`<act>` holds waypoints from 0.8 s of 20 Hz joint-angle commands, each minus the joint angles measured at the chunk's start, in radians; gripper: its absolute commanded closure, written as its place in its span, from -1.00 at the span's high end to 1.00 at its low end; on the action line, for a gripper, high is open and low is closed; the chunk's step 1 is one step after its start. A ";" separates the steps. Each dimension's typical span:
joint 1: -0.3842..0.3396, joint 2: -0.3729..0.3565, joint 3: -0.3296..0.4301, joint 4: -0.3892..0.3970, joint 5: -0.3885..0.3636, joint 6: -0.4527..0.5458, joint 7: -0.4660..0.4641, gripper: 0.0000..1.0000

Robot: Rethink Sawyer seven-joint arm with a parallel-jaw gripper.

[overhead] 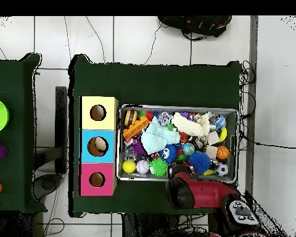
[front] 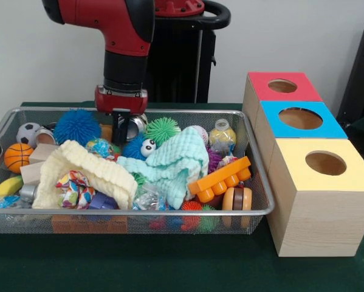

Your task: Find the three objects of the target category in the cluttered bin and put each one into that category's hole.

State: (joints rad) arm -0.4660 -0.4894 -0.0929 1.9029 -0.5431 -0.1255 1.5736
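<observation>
The wire-mesh bin point(front: 133, 213) stands on the green table, heaped with toys; it also shows in the overhead view point(overhead: 178, 108). No tan-brown plush animal shows; any plush toys are hidden in the clutter. A blue fuzzy thing with a googly eye point(front: 144, 146) lies mid-bin. My gripper point(front: 121, 129) reaches down into the bin's far side, between the blue spiky ball point(front: 76, 126) and the green spiky ball point(front: 162, 129). In the overhead view the arm point(overhead: 187, 188) hides it. The red-topped box's hole point(front: 282, 86) is the farthest of three, and the lowest in the overhead view point(overhead: 97, 179).
The blue-topped box point(front: 300, 118) and yellow-topped box point(front: 325, 163) stand in a row beside the bin. A cream knitted cloth point(front: 90, 170) and a mint one point(front: 175, 161) cover the bin's middle. An orange block point(front: 221, 178) and a basketball point(front: 17, 157) lie at the ends.
</observation>
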 commanded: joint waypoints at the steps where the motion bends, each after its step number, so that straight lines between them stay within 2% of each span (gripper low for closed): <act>1: -0.001 0.063 -0.030 0.056 -0.004 0.264 0.057 -1.00; 4: -0.028 0.097 -0.035 0.029 -0.030 0.238 0.042 -1.00; 6: -0.070 0.090 -0.034 0.030 -0.066 0.213 0.020 -1.00; 9: -0.166 0.068 0.013 0.089 -0.141 0.137 0.004 -1.00; 10: -0.177 0.061 0.020 0.109 -0.152 0.132 0.004 -1.00; 16: -0.146 0.025 0.019 0.155 -0.133 0.191 0.027 -1.00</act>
State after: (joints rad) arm -0.5997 -0.5164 -0.0893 1.9262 -0.6007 -0.1261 1.5734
